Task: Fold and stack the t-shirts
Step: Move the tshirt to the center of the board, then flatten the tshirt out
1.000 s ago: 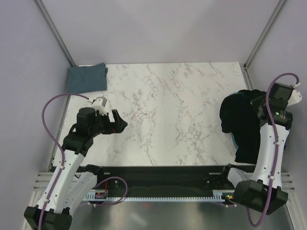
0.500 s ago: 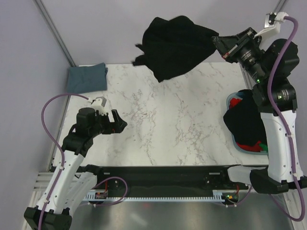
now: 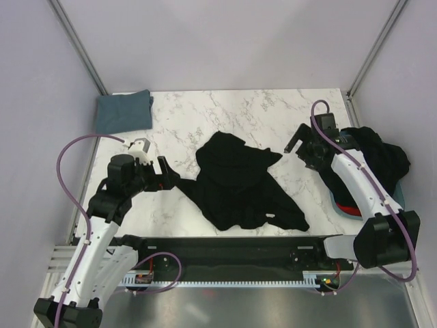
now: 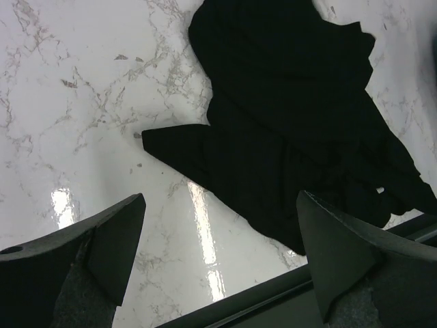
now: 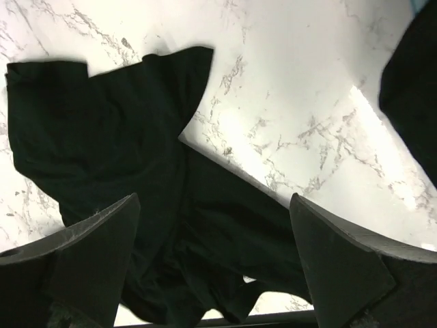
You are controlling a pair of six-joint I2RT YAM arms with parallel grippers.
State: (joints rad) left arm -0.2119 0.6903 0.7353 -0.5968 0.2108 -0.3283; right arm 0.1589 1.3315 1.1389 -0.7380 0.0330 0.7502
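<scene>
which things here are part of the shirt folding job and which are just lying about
Job: crumpled black t-shirt mid-table; folded blue-grey shirt at the far left corner; dark clothes heaped in the bin on the right.
Not the job: purple cables; black rail along the near edge.

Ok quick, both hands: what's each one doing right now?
Left hand: open, holding nothing, above the edge of the black t-shirt.
Right hand: open, holding nothing, above the same shirt.
</scene>
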